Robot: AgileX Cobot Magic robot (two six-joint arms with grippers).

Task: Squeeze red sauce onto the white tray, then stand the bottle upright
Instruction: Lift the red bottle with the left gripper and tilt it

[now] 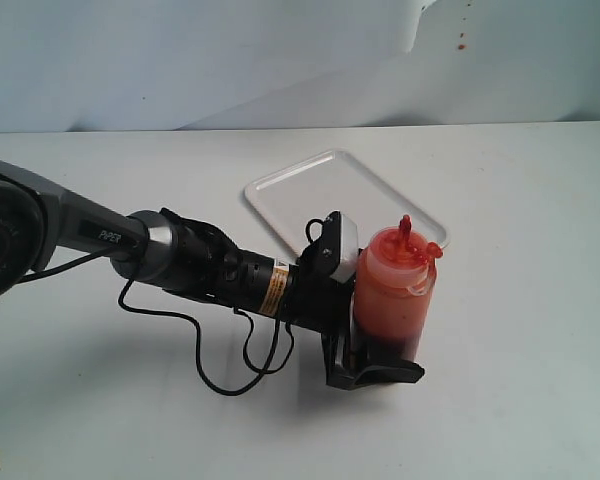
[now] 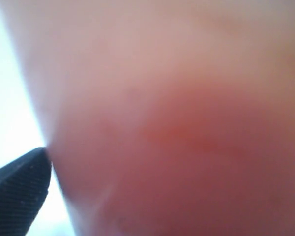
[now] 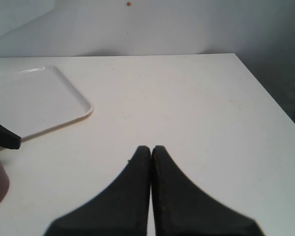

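Note:
The bottle (image 1: 394,288) stands upright on the table just in front of the white tray (image 1: 320,195), its red cap and nozzle pointing up. Darker red sauce (image 1: 390,318) shows through its lower wall. My left gripper (image 1: 388,352) is open around the bottle's lower part, one black finger (image 1: 380,375) lying along the table. In the left wrist view the bottle (image 2: 177,128) is a blur filling the frame, with one finger (image 2: 19,191) against its edge. My right gripper (image 3: 151,148) is shut and holds nothing. The tray (image 3: 34,101) looks plain white.
The left arm (image 1: 180,255) and its loose black cable (image 1: 230,375) stretch over the table from the left. A small red speck (image 1: 461,41) marks the back wall. The table's edge (image 3: 265,93) runs close on one side of the right gripper.

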